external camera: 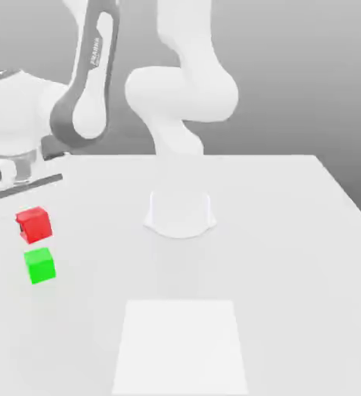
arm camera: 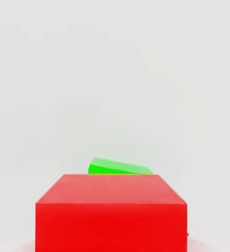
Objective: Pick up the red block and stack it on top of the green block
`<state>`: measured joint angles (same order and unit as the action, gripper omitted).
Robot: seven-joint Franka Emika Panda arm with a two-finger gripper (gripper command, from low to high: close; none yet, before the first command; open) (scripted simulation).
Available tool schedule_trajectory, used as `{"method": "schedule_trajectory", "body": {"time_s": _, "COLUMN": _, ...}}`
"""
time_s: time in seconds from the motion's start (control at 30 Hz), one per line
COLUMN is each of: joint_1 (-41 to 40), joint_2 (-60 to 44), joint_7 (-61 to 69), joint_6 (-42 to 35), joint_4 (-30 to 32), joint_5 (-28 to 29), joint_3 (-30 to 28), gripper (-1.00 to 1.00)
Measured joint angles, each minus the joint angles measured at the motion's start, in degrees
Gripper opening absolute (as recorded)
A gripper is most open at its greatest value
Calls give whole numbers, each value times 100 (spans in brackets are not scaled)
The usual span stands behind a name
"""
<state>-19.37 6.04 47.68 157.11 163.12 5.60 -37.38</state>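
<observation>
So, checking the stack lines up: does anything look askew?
Yes. The red block is above the green block with a gap between them, and the green one sits turned relative to it in the hand view.

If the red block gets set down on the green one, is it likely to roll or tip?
Probably not. The red block is a flat-faced cube, so rolling looks unlikely. The green block seems about the same size, so an off-centre placement might tip it. Its smooth faces may slide.

You've got a plain bright red block (external camera: 34, 224), a plain bright green block (external camera: 40, 265), a white table (external camera: 291, 255), and a white arm (external camera: 179, 100) with grey joint panels.
</observation>
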Motion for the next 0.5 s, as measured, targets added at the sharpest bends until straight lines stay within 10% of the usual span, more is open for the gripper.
{"method": "schedule_trajectory", "body": {"time_s": 0.5, "joint_1": 221, "joint_2": -1018, "joint_7": 1267, "joint_6": 773, "joint_4": -52, "joint_5": -1793, "joint_3": 229, "gripper": -100}}
